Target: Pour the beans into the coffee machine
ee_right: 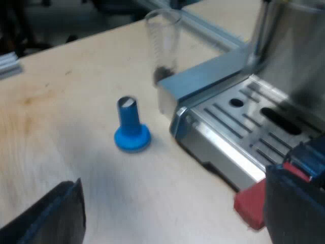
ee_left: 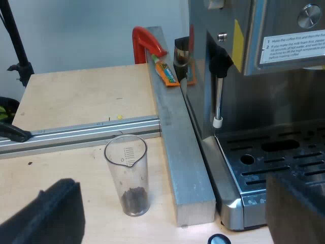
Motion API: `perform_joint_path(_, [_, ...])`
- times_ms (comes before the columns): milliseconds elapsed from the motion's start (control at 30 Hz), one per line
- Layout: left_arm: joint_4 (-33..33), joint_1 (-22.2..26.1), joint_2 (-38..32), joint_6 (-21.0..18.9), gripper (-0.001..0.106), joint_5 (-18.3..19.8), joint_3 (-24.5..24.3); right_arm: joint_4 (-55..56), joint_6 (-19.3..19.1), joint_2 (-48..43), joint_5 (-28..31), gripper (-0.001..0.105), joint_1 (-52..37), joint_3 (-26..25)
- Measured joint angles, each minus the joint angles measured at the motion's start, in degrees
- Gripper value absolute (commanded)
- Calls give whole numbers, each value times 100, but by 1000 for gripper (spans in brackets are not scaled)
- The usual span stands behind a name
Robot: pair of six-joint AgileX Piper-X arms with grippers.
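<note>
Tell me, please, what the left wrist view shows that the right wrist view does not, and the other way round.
Left wrist view's own: a red clamp, an orange packet and a printed label. Right wrist view's own: a red part at the front of the machine. Shared: the glass with beans at its bottom, the metal beam, the drip tray, the steam wand, the blue tamper.

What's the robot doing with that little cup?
Nothing is being held yet. The measuring glass, with some beans at its bottom, stands on the table near the coffee machine. The left gripper faces it, open. The right gripper, also open, is near the blue tamper.
</note>
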Motion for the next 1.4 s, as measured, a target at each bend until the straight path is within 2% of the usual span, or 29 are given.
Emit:
perform_joint_path(200, [0,0,0,0,75,0,0,-209,183,8,112,73,0,0])
perform_joint_path(333, [-135,0,0,0,75,-26,172,-209,261,8,112,73,0,0])
perform_joint_path(467, [-417,0,10,-420,75,-210,645,-209,329,8,112,73,0,0])
perform_joint_path(633, [-556,0,10,-539,75,-184,764,-209,341,8,112,73,0,0])
perform_joint_path(833, [-754,0,715,-643,75,-158,828,-209,342,8,112,73,0,0])
perform_joint_path(1000, [-1173,16,1449,-643,75,-158,833,-209,342,8,112,73,0,0])
perform_joint_path(1267, [-1312,444,1867,-643,75,43,833,-209,342,8,112,73,0,0])
perform_joint_path(1300, [-1368,963,2089,-463,74,383,833,-209,342,8,112,73,0,0])
perform_joint_path(1400, [-1505,1289,2289,-100,74,689,833,-209,342,8,112,73,0,0])
